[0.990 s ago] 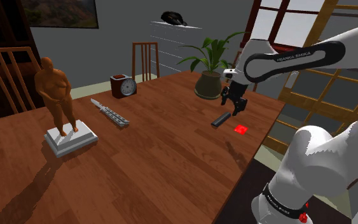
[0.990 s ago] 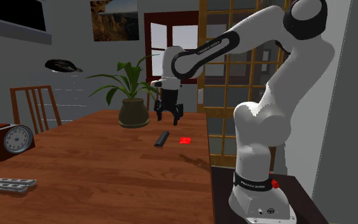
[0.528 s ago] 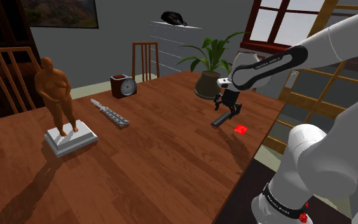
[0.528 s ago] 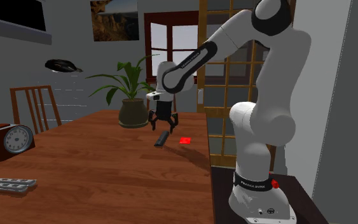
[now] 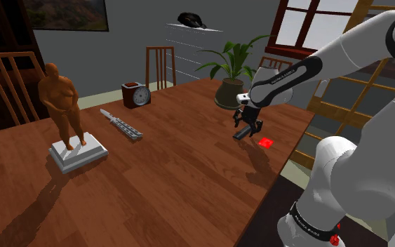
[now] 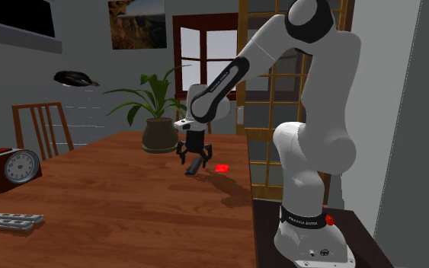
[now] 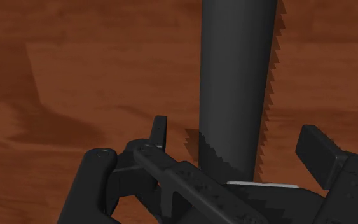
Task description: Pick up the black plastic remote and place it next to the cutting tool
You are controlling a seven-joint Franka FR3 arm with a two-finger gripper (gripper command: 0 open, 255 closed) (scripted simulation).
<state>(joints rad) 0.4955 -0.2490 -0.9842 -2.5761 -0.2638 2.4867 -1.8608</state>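
Item: long black plastic remote (image 7: pixel 238 83), stiff, light, probably slick.
Hold: you should grip mid-length, across its narrow sides.
Hand (image 7: pixel 236 132): fingers apart, straddling the remote, not touching it.

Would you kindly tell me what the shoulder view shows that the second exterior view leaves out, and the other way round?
The shoulder view adds the orange figure on its grey plinth, and the knife from end to end. The second exterior view adds the landscape picture on the wall above the plant. Both share the open gripper straddling the dark remote beside the red marker, along with the clock, the chair and the wooden table.
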